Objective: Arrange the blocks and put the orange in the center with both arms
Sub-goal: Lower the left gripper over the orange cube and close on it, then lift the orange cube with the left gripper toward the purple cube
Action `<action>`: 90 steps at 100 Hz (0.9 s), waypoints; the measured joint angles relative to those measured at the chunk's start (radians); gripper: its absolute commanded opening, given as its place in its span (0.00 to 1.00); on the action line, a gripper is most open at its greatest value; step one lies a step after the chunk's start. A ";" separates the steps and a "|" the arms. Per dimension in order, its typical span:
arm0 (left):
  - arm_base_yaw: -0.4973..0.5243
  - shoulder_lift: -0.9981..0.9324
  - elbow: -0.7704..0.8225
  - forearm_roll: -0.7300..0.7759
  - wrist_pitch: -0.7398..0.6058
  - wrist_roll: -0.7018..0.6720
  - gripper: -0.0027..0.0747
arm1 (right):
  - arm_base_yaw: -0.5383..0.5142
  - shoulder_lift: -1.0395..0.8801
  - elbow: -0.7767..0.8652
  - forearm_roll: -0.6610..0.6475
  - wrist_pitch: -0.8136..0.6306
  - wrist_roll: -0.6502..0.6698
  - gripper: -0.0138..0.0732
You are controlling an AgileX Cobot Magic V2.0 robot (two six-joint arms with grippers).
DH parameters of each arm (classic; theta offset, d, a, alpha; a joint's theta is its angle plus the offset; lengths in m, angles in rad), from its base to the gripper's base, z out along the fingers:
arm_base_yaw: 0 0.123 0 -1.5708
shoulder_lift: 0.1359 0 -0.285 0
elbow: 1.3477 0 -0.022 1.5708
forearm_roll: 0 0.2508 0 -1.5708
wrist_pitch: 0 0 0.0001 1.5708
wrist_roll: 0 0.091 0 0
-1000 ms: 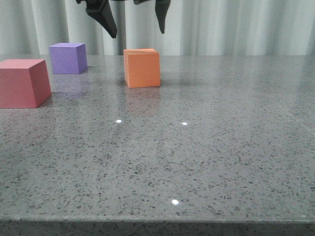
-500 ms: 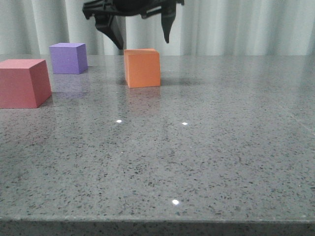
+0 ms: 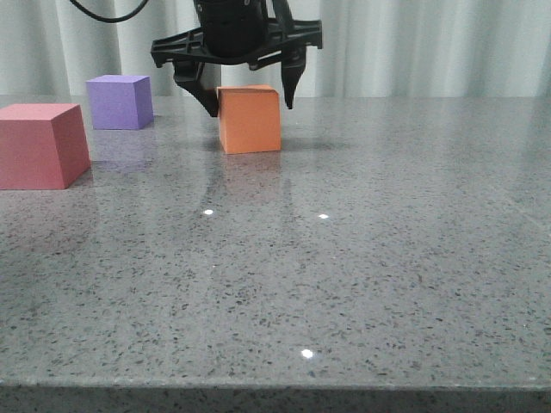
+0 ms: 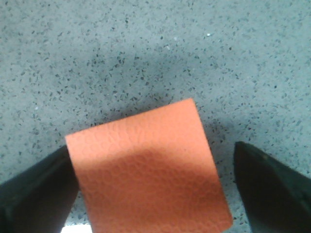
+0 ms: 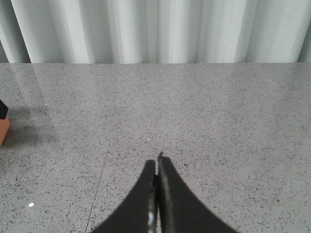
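The orange cube (image 3: pixel 249 119) stands on the grey table, far middle-left. My left gripper (image 3: pixel 250 95) hangs over it, open, one finger on each side of its top. In the left wrist view the orange cube (image 4: pixel 148 167) lies between the dark fingers (image 4: pixel 272 187); one side has a clear gap, the other looks close or touching. The purple cube (image 3: pixel 120 101) is at the far left. The pinkish-red cube (image 3: pixel 41 144) is nearer, at the left edge. My right gripper (image 5: pixel 157 165) is shut and empty above bare table; it does not show in the front view.
The speckled grey table (image 3: pixel 344 258) runs to a front edge at the bottom of the front view. A pale curtain (image 3: pixel 430 43) hangs behind the table. A sliver of the orange cube (image 5: pixel 3 130) shows in the right wrist view.
My left gripper has come down from above the orange cube until its open fingers straddle the cube's top. The cubes have not moved.
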 measured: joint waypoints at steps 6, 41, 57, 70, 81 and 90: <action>0.000 0.002 0.000 0.004 0.006 0.000 0.56 | 0.000 0.000 0.000 0.000 0.000 0.000 0.08; 0.000 0.002 -0.002 0.028 0.034 0.019 0.34 | 0.000 0.000 0.000 0.000 0.000 0.000 0.08; -0.002 -0.032 -0.002 0.042 0.092 0.092 0.34 | 0.000 0.000 0.000 0.000 0.000 0.000 0.08; -0.002 -0.105 -0.002 0.051 0.103 0.187 0.34 | 0.000 0.000 0.000 0.000 0.000 0.000 0.08; 0.009 -0.181 -0.002 0.044 0.120 0.307 0.34 | 0.000 0.000 0.000 0.000 0.000 0.000 0.08; 0.029 -0.237 -0.002 0.023 0.132 0.368 0.34 | 0.000 0.000 0.000 0.000 0.000 0.000 0.08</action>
